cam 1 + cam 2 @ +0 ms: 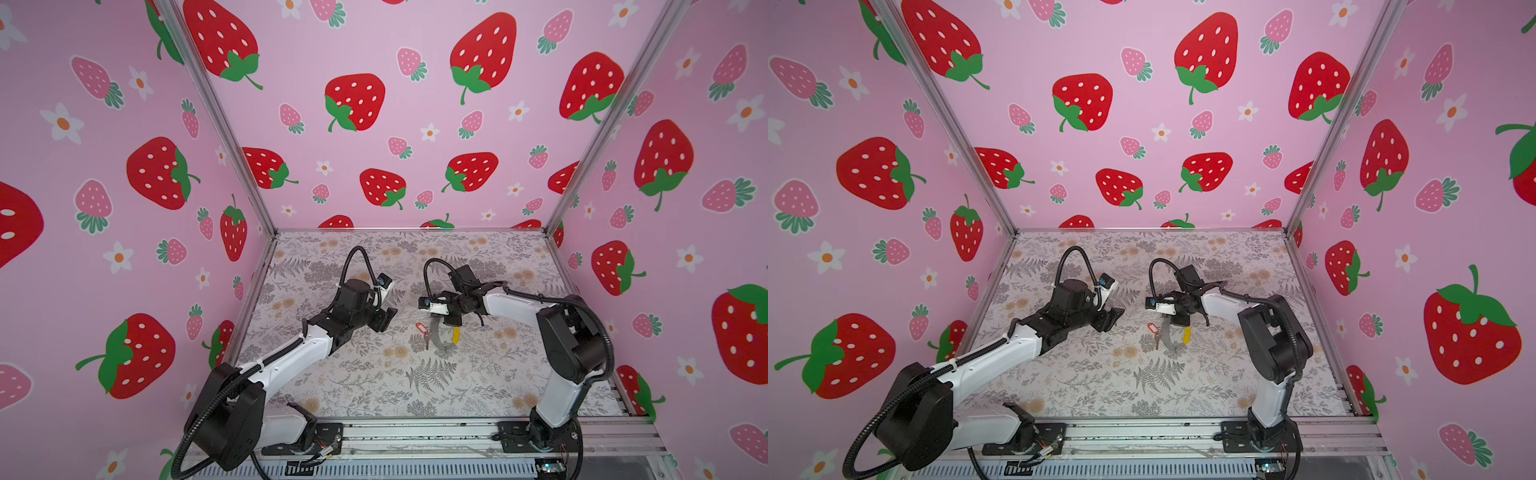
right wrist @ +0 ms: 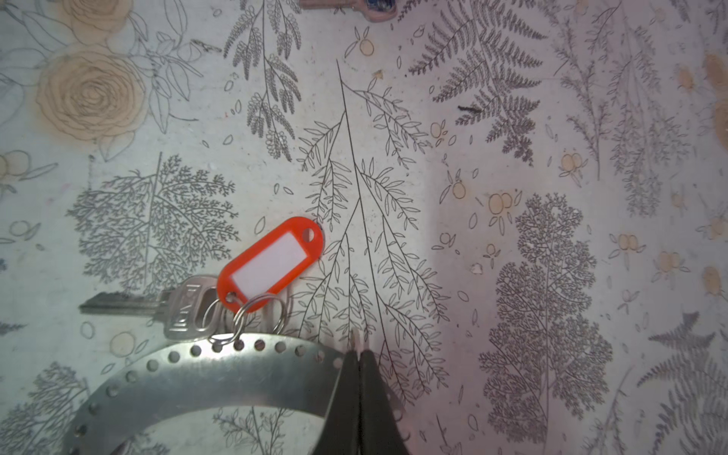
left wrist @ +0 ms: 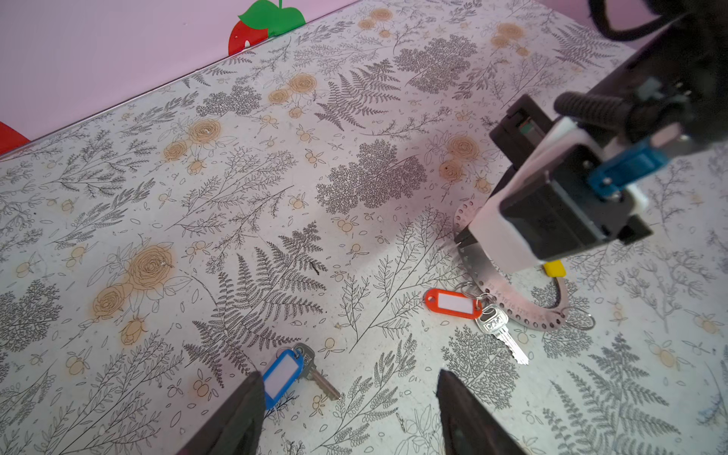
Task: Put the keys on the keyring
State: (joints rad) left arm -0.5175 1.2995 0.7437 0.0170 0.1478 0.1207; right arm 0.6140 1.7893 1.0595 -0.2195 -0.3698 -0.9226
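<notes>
Right wrist: R hand [image 2: 357, 353] pinched shut on keyring [image 2: 197, 376] edge, on table [image 2: 512, 118]; red-tag key [image 2: 187, 307] at its perforated rim. Left wrist: L hand [image 3: 350, 394] fingers apart, blue-tag key [image 3: 315, 376] on table beside one finger.

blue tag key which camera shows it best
The left wrist view: the blue-tagged key lies close, sharp, nearly whole. The right wrist view catches only a sliver at its frame edge; in both top views I cannot find it.
</notes>
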